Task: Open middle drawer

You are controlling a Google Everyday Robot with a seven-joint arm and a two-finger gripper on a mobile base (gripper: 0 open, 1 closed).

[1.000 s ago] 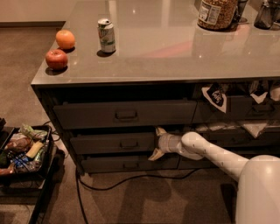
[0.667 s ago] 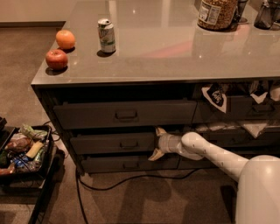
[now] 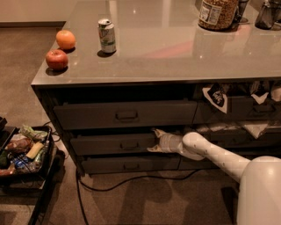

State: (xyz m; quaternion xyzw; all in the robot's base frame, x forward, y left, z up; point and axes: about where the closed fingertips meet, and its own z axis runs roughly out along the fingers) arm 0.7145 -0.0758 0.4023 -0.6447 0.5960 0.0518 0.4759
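The middle drawer (image 3: 101, 145) is a low dark grey front with a small loop handle (image 3: 128, 145), set between a taller top drawer (image 3: 88, 116) and the lowest drawer (image 3: 105, 165). Its front stands slightly out from the cabinet. My gripper (image 3: 154, 140) is at the right end of this drawer front, well right of the handle. It is open, with one finger (image 3: 157, 131) at the top edge of the front and the other at the bottom edge. My white arm (image 3: 219, 158) reaches in from the lower right.
On the counter top (image 3: 175, 52) are an apple (image 3: 57, 59), an orange (image 3: 65, 39), a can (image 3: 107, 36) and a jar (image 3: 216, 13). Right-hand drawers (image 3: 246, 110) hold packets. A cable (image 3: 131, 183) lies on the floor. A black cart of groceries (image 3: 24, 151) stands at left.
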